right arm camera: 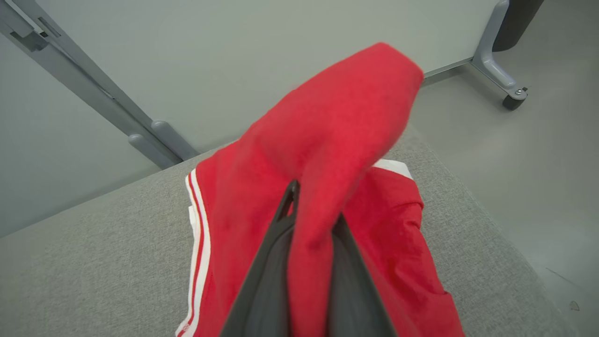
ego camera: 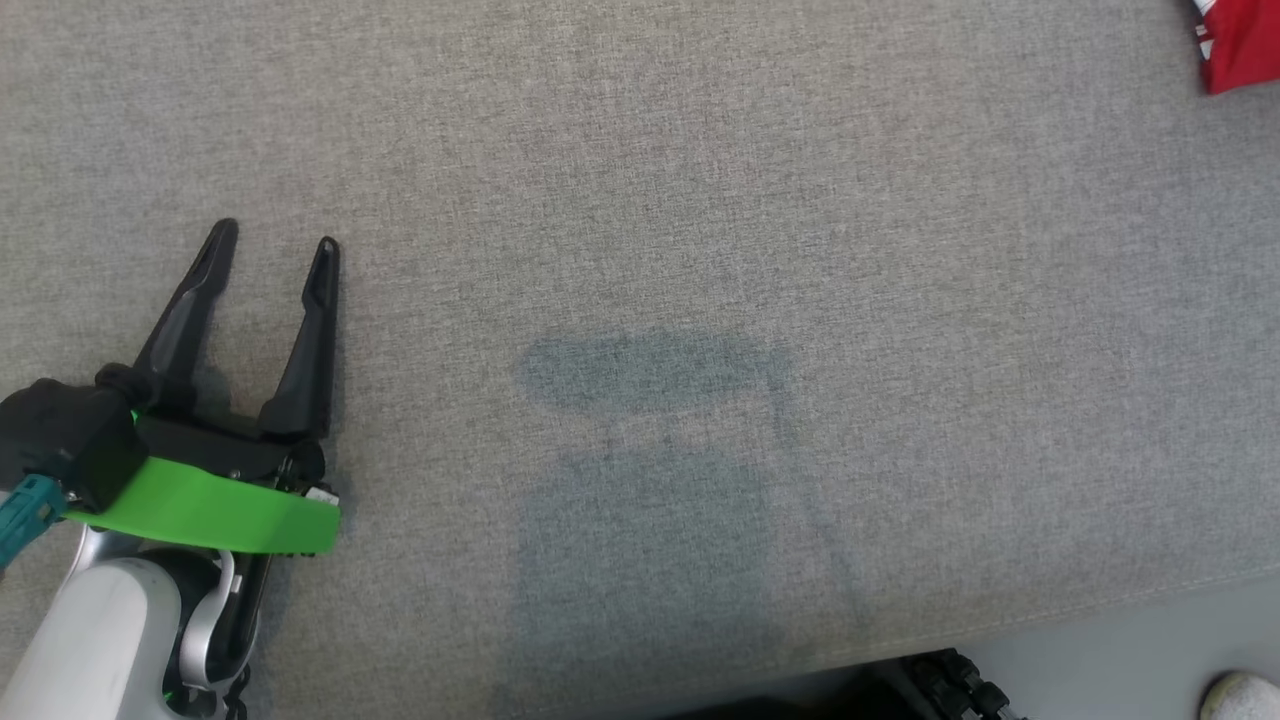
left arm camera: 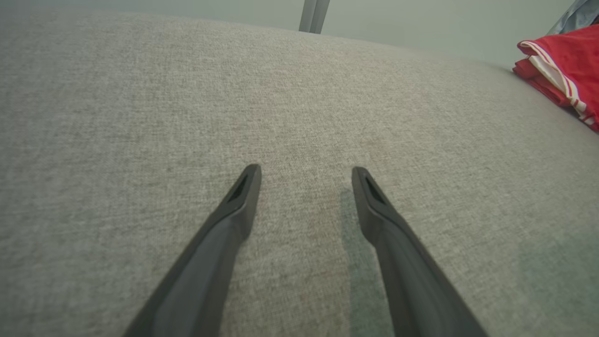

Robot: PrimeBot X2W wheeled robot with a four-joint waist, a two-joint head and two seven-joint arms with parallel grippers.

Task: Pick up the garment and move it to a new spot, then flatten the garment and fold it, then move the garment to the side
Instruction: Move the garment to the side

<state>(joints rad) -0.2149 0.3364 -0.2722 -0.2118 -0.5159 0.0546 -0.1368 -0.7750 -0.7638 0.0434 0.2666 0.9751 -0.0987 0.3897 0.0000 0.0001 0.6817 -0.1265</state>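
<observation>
The garment [ego camera: 1240,45] is red with white stripes and lies at the far right corner of the grey cushion. In the left wrist view the garment [left arm camera: 566,70] is a folded heap at the upper right. My right gripper [right arm camera: 313,210] is shut on a raised fold of the garment [right arm camera: 327,131], while the rest of the cloth rests on the cushion below. My left gripper [ego camera: 277,240] rests open on bare fabric at the near left, far from the garment. Nothing lies between its fingers [left arm camera: 306,171].
The grey cushion [ego camera: 700,200] ends in a front edge at the lower right, with floor beyond. A shoe [ego camera: 1245,695] shows at the bottom right corner. A grey frame leg on a caster [right arm camera: 500,70] stands past the cushion's far corner.
</observation>
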